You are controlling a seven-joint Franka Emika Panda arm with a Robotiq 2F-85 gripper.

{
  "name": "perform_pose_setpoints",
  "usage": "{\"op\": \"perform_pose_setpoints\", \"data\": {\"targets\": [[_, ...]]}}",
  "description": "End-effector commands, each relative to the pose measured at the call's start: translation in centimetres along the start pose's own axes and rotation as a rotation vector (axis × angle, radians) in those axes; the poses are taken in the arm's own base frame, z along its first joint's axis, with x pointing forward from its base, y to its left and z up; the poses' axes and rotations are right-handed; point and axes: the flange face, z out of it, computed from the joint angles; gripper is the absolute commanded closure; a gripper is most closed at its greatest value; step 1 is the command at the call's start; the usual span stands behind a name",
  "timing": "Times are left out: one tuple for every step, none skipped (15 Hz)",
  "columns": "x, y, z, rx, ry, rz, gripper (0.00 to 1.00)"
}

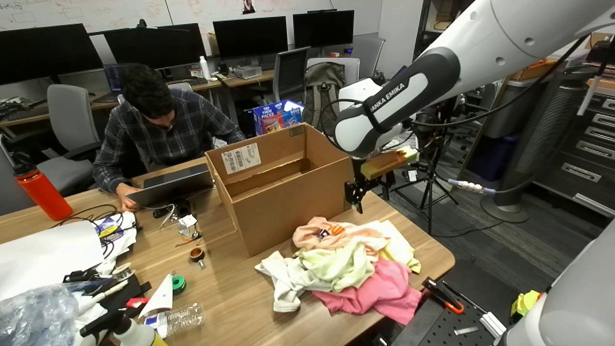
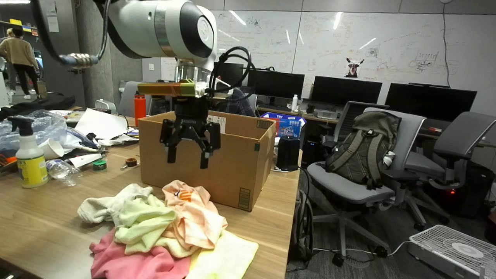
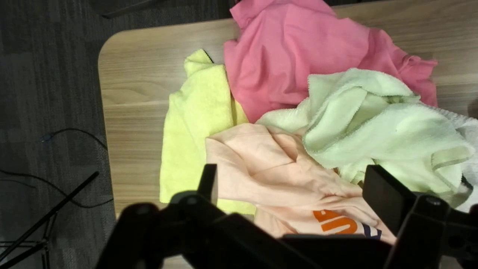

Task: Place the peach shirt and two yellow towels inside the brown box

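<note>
Your gripper [image 2: 188, 159]: spread, empty; above shirt [image 2: 195, 221] | shirt: near side of box [image 2: 234, 170]; partly atop right towel [image 2: 228, 254] | you: descend onto a raised fold; pinch shallow; clear of left towel [image 2: 143, 223]

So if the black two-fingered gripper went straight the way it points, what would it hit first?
Pointing down, the gripper would likely meet the crumpled peach fabric shirt; exact depth is unclear.
</note>
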Motion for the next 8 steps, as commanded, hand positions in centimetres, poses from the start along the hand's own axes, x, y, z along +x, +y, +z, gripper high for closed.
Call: {"op": "perform_pose_setpoints", "data": {"targets": [[0.5,-2.0,1.4,-0.005,0.012,-0.021,0.00],[0.7,-2.7,1.9,-0.008,0.013,-0.026,0.00],[0.9,-3.3,2.3,-0.007,0.019,-0.031,0.00],[1.2,-4.0,2.8,-0.007,0.024,-0.031,0.00],[1.5,-4.5,3.1,-0.007,0.030,-0.034,0.00],[1.8,-5.0,3.5,-0.004,0.034,-0.035,0.00],[2.0,-5.4,3.7,-0.004,0.039,-0.035,0.00],[2.3,-5.8,4.0,0.001,0.040,-0.032,0.00]]}}
